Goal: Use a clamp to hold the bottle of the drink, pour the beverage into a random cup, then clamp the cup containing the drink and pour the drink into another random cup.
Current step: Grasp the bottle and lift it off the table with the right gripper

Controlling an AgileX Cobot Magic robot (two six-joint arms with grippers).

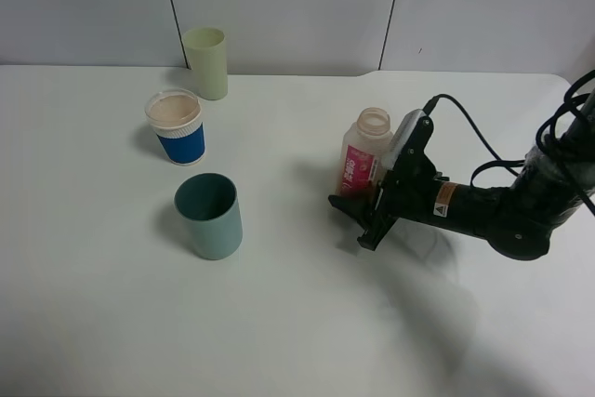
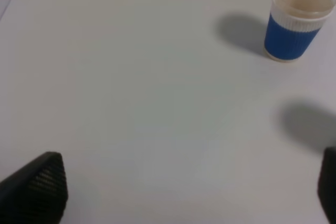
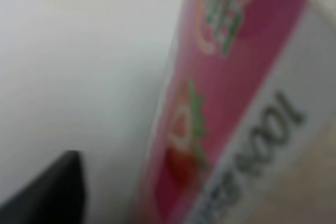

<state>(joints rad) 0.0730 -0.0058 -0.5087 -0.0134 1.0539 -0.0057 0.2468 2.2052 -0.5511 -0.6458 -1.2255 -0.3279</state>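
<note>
The bottle (image 1: pixel 364 151), clear with a red-pink label and no cap, stands upright right of the table's centre. My right clamp (image 1: pixel 355 222) reaches in from the right with its jaws on either side of the bottle's lower part. In the right wrist view the bottle (image 3: pixel 236 103) fills the right half of the frame, and a strip of table shows between one black finger (image 3: pixel 50 192) and the bottle. The teal cup (image 1: pixel 209 216) stands at the front left, its inside dark. Behind it is the blue paper cup (image 1: pixel 179 127) (image 2: pixel 294 22), beige inside. My left gripper (image 2: pixel 186 187) hangs open over bare table. I cannot make out the beverage.
A taller pale yellow-green tumbler (image 1: pixel 205 62) stands at the back left near the wall. The right arm and its black cables (image 1: pixel 521 202) lie over the table's right side. The white table (image 1: pixel 297 323) runs on toward the front.
</note>
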